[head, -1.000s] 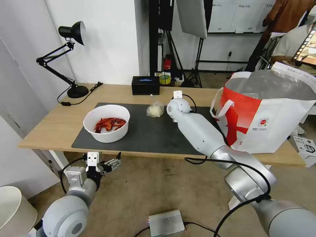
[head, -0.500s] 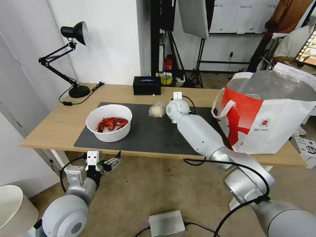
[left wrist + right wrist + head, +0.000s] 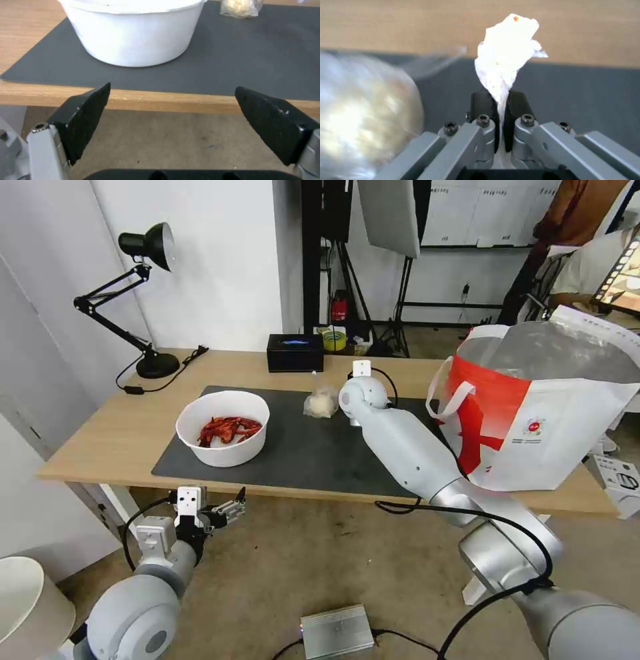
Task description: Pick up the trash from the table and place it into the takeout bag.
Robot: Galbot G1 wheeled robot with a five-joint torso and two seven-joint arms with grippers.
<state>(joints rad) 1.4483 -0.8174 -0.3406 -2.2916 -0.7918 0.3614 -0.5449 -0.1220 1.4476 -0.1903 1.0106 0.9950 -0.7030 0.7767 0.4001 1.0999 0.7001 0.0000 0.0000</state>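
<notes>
On the dark grey mat (image 3: 300, 453) of the table (image 3: 113, 433) stands the white round bowl (image 3: 223, 428) of red crayfish shells. A small clear knotted bag (image 3: 321, 402) lies further back. My right arm (image 3: 400, 440) reaches over the mat beside that bag. In the right wrist view my right gripper (image 3: 500, 105) is shut on a crumpled white tissue (image 3: 506, 57), just above the mat, with the knotted bag (image 3: 360, 112) close beside it. My left gripper (image 3: 227, 508) is held open in front of the table's front edge, facing the bowl (image 3: 133, 32). The takeout bag (image 3: 547, 413) stands open on the table's right end.
A black tissue box (image 3: 295, 352) and a black desk lamp (image 3: 143, 300) stand along the table's back edge. A silver box (image 3: 337, 632) with cables lies on the floor below. Tripods and people are in the room behind.
The mat, with the bowl and the knotted bag on it, has slid slightly to the right on the table. Both arms hold almost the same pose.
</notes>
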